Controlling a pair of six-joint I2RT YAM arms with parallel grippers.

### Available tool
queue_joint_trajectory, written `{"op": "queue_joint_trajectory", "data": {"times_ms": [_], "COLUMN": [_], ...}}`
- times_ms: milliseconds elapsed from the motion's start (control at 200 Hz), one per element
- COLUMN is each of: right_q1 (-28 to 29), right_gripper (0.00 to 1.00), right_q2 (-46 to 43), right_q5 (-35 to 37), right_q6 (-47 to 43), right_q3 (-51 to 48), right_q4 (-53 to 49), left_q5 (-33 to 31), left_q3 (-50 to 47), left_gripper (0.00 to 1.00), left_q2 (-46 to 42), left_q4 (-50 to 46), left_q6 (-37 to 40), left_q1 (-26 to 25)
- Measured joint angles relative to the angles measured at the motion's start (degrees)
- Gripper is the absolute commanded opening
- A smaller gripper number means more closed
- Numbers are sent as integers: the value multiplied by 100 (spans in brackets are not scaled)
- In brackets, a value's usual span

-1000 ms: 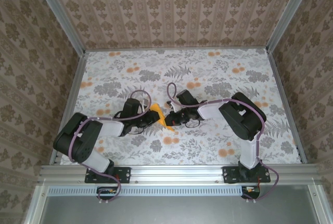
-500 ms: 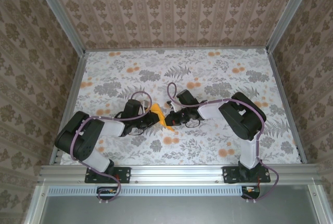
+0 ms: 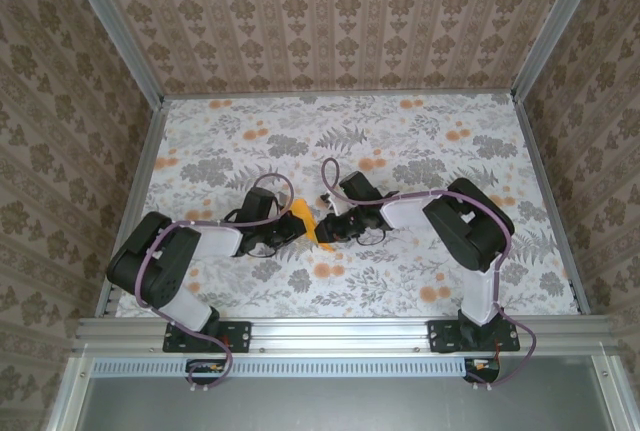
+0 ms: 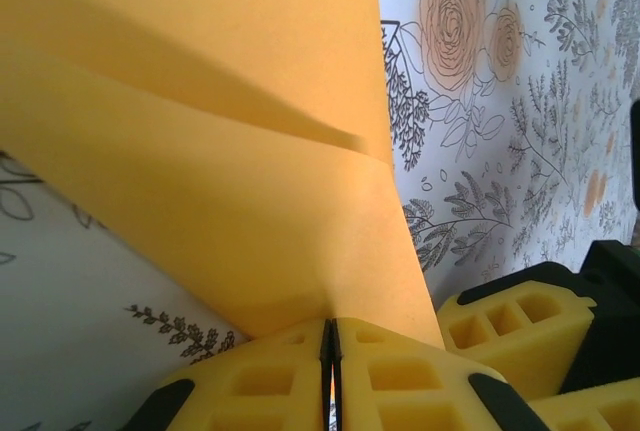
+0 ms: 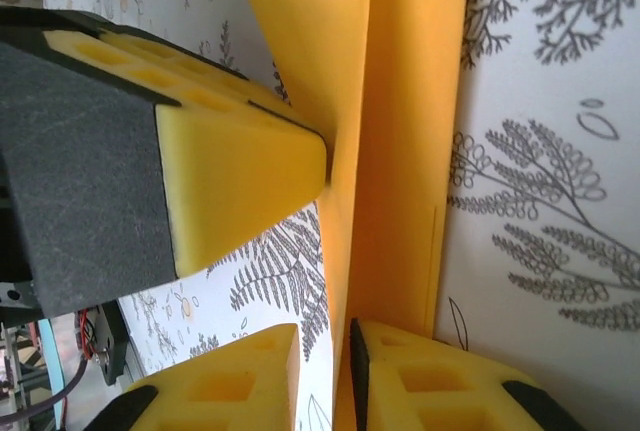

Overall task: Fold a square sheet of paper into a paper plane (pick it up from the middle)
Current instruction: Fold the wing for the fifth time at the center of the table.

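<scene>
Paper [image 3: 308, 223], partly folded into layered flaps but no dart yet, stands at the middle of the table [image 3: 400, 131], your left gripper [image 4: 331, 351] pinching it tight and your right gripper [image 5: 345, 371] narrowly parted around its edge, so further folds remain.

The top external camera sits high above and behind the arm bases [image 3: 470, 334], looking steeply down over the whole floral tabletop [image 3: 420, 141] to its far edge and the wallpapered walls [image 3: 330, 21]; whatever lies near the tabletop's middle is small in it. The left wrist camera looks out along the left gripper [image 4: 331, 329] from very close, with the folded orange-yellow paper [image 4: 200, 151] right before the lens. The right wrist camera looks along the right gripper [image 5: 325, 336], equally close, facing the opposite way. All three views share the paper; each wrist view also catches the other gripper's yellow pad
</scene>
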Motion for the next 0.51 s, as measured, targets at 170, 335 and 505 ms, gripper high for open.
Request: {"op": "queue_joint_trajectory", "data": {"times_ms": [170, 335, 505], "right_q1": [0, 0, 0], "right_gripper": [21, 18, 21], "right_q2": [-127, -179, -181], "right_q5": [-2, -7, -7], "right_q6": [-4, -4, 0], "right_q3": [0, -28, -74], "right_q4": [-319, -450, -474], "left_q5": [-24, -26, -24], "left_q3": [57, 85, 96], "left_gripper": [12, 11, 12], "left_q2": [0, 0, 0], "left_q4": [-131, -192, -221], "left_q6": [31, 50, 52], "left_q1": [0, 0, 0]}}
